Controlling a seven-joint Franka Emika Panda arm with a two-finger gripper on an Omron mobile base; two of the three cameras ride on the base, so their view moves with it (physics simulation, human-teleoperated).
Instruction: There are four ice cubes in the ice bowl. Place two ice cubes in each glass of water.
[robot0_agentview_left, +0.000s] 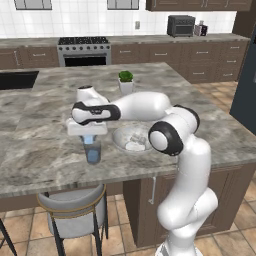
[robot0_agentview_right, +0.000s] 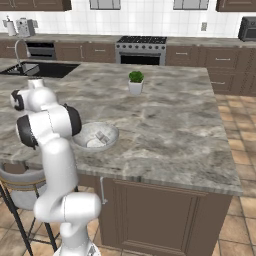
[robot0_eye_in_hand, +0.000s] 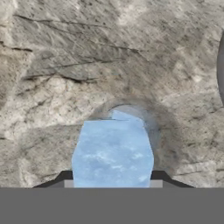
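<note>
— One ice cube (robot0_eye_in_hand: 112, 151) is clenched between our fingers (robot0_eye_in_hand: 159, 176), a dark tip pressing on each flat side at three and nine o'clock. It hangs directly over the glass (robot0_eye_in_hand: 151, 118), whose round rim peeks out past the cube's top edge toward twelve and one o'clock.

— So we have it by the sides. How do we expect it to behave?

— Light, hard and slick, we'd say. It won't give under pressure, so squeezing harder gains us nothing and may squirt it out sideways. We judge the flat opposite faces the right place to hold, low and centred, as now.

— And the glass itself?

— From the left base camera it stands on the counter (robot0_agentview_left: 40, 150) near the front edge, right beneath our hand, with a bluish fill. It looks narrow and easy to tip, so we should keep off its rim.

— Where are the rest?

— The bowl (robot0_agentview_left: 120, 136) sits at about three o'clock of the glass, close beside it, with loose cubes (robot0_agentview_right: 95, 143) lying in its bottom. We can't count them surely. They rest against a curved metal floor, so we expect them to skate away when nudged; we'd come straight down over one and close on two parallel faces.

— The second glass?

— We can't pick it out.
</note>
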